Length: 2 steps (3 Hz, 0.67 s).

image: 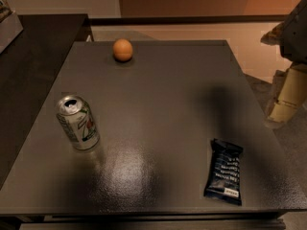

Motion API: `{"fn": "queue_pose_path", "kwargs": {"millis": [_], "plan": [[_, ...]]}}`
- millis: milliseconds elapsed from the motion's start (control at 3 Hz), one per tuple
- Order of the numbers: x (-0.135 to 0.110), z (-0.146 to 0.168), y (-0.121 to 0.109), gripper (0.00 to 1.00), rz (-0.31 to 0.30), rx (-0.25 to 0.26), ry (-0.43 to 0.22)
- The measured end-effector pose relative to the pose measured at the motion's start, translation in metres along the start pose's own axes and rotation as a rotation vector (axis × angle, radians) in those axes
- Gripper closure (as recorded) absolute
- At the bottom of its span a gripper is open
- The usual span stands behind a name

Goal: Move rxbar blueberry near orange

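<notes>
The rxbar blueberry (224, 172), a flat dark navy wrapper with white text, lies on the grey table (158, 104) near its front right corner. The orange (123, 50), a small round fruit, sits near the table's far edge, left of centre. My gripper (283, 104) hangs at the right edge of the view, above and beyond the table's right side, up and to the right of the bar and apart from it. It holds nothing that I can see.
An opened silver soda can (78, 122) stands upright on the left part of the table. A darker counter (33, 56) adjoins the table on the left. Floor (268, 51) lies past the right edge.
</notes>
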<state>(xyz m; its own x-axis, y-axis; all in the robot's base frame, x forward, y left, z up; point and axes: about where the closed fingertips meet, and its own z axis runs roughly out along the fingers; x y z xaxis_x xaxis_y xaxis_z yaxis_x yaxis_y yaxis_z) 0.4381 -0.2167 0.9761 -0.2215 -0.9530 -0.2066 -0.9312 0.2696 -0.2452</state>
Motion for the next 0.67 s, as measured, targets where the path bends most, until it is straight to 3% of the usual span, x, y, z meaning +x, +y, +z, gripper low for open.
{"fn": "queue_pose_path", "kwargs": {"millis": [667], "plan": [[0.0001, -0.0009, -0.0001, 0.0, 0.002, 0.002, -0.015]]}}
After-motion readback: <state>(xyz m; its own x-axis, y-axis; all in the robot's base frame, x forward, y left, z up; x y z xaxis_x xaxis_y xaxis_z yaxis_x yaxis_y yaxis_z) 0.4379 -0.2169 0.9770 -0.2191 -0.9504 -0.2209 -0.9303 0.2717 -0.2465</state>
